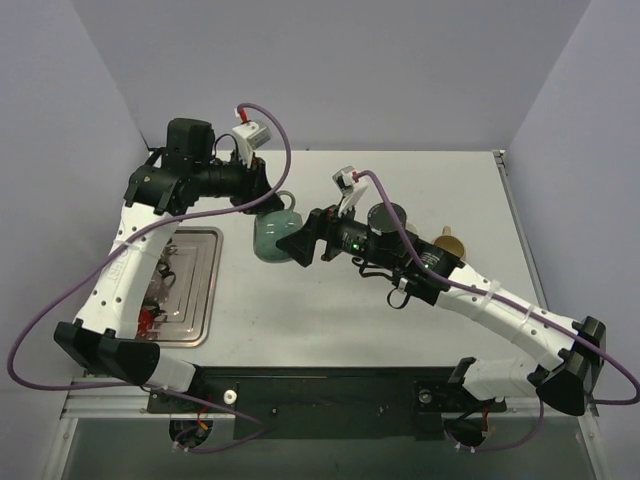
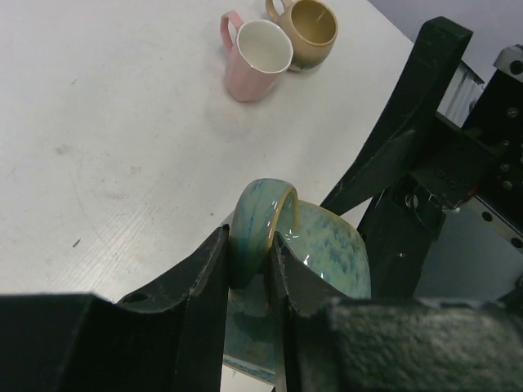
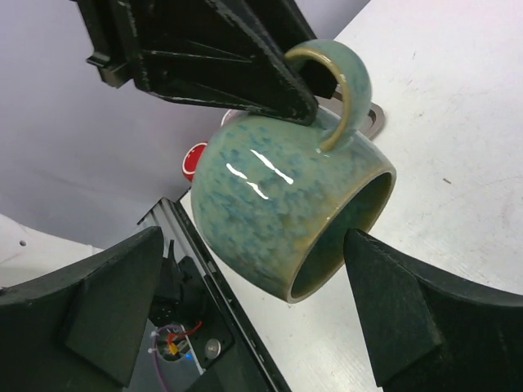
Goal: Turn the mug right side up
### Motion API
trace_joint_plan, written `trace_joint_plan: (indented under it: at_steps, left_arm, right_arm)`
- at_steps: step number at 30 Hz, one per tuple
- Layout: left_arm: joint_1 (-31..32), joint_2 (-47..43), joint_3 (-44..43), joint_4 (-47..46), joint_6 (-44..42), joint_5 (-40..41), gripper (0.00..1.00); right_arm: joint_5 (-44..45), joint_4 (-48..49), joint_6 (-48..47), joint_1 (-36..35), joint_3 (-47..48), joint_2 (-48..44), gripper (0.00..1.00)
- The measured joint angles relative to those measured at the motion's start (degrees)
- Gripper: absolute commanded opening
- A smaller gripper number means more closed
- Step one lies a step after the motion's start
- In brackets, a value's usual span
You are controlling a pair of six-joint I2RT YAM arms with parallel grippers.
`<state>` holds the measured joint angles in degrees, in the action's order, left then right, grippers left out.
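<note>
The left end effector point(image 2: 249, 253) is narrowed onto the looped handle point(image 2: 260, 219) of the speckled green glazed ceramic mug point(image 3: 270, 204), one black finger pressed on each side of the loop. The mug hangs below those fingers, tilted, its handle uppermost and its open mouth turned sideways and downward toward the white bench point(image 1: 400, 320). Its rim is well clear of the bench.

The right end effector point(image 3: 261, 294) stands spread wide, a finger on either side of the mug's body and mouth, both apart from the glaze.

Well beyond the left end effector's fingertips, a pale pink ceramic mug point(image 2: 255, 57) and a tan ceramic mug point(image 2: 306, 28) stand mouth-up just beside each other. A shallow metal tray point(image 1: 195, 280) lies beneath the left arm, behind its end effector.
</note>
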<state>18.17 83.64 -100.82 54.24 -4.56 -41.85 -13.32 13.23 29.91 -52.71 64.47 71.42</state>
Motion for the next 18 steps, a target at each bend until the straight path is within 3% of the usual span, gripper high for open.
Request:
trace_joint_plan:
  at_steps: [5, 9, 10, 13, 14, 15, 16, 17, 18]
  left_arm:
    - [0.0, -1.8, 0.0, -1.3, 1.7, -0.4, 0.00]
    - [0.3, -2.9, 0.1, -3.5, 4.1, -1.6, 0.00]
    - [0.5, -3.3, 0.3, -4.4, 4.2, -1.7, 0.00]
    - [1.3, -4.1, 1.0, -6.8, 4.6, -2.0, 0.00]
    - [1.7, -4.2, 1.3, -7.7, 4.7, -2.1, 0.00]
    - [1.9, -4.2, 1.6, -8.5, 4.8, -2.2, 0.00]
    - [1.9, -4.2, 1.8, -9.1, 4.9, -2.5, 0.00]
    - [1.9, -4.2, 2.0, -9.8, 4.7, -2.6, 0.00]
    - [2.0, -4.2, 2.5, -10.8, 4.5, -2.7, 0.08]
  right_arm:
    - [2.1, 0.9, 0.5, 0.0, -1.8, -0.9, 0.86]
    - [0.8, 2.2, 2.0, 0.0, -2.6, -0.6, 0.72]
    - [-0.2, 3.4, 2.3, 0.0, -2.6, -0.3, 0.60]
    - [-2.7, 7.5, 4.2, 0.0, -2.7, 0.5, 0.34]
    - [-3.6, 9.5, 5.0, -0.1, -3.1, 0.6, 0.21]
    - [-3.7, 10.4, 5.6, -0.2, -3.3, 0.6, 0.14]
    - [-4.2, 11.5, 6.3, -0.2, -3.8, 0.5, 0.00]
    - [-4.6, 12.8, 6.0, -0.3, -4.1, 0.5, 0.00]
    - [-5.0, 13.6, 6.5, -0.5, -4.3, 0.4, 0.00]
